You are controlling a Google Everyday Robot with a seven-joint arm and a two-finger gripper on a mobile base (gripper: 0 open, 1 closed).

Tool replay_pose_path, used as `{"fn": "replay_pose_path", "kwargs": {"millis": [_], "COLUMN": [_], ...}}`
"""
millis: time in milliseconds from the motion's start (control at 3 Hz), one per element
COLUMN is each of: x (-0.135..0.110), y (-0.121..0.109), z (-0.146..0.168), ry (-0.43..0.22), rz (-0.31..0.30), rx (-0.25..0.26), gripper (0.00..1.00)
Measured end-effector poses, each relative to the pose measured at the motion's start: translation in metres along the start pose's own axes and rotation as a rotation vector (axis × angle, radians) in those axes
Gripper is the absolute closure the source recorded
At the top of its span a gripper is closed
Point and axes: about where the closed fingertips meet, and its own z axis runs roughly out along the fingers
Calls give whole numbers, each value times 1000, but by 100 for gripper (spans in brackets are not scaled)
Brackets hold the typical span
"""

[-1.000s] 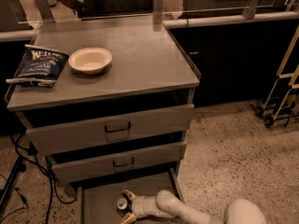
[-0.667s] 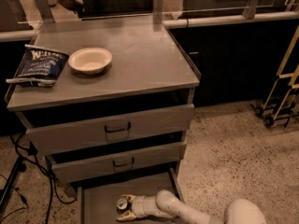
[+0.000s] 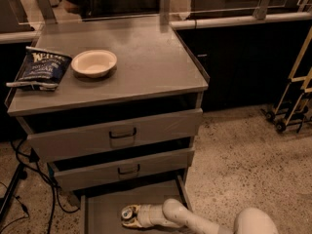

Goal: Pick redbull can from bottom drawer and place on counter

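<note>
Speckled stone floor point(image 3: 243, 150) is filling the right side of the frame, and a grey metal cabinet is standing on it at the left and centre. Its broad counter point(image 3: 141, 67) is lying in the upper half. Below the counter, two upper drawers point(image 3: 117, 135) with dark handles are standing a little open. The bottom drawer point(image 3: 105, 211) is pulled out at the lower edge of the frame and is showing its flat floor.

My arm point(image 3: 195, 221) is reaching in from the lower right. On the counter at the upper left a dark blue chip bag point(image 3: 41, 69) is lying, and a pale bowl point(image 3: 94, 63) is sitting just beside it.

My gripper point(image 3: 138, 215) is lying low inside the bottom drawer, at the redbull can point(image 3: 128, 212), which is showing its shiny top. The gripper is already closed on the can.

I am judging that the grasp is the step in hand. To do it well, I am thinking the hold should be firm before lifting, and the can should go up clear of the drawer above. The bare counter right of the bowl is looking like a good landing place.

White lettering on the bag is seeming to begin with "Ke". No writing on the can is readable.
</note>
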Motion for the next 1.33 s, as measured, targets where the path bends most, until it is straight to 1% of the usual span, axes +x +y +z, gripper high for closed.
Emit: {"fn": "replay_pose_path", "kwargs": {"millis": [333,667,1000,1333], "x": [0,-1,-12,-33], "y": [0,2,0,-2], "z": [0,1,-10,-31], "ry": [0,2,6,0], "rz": [0,5,12,32], "rx": [0,3,28,42], "gripper": [100,100,100,100]}}
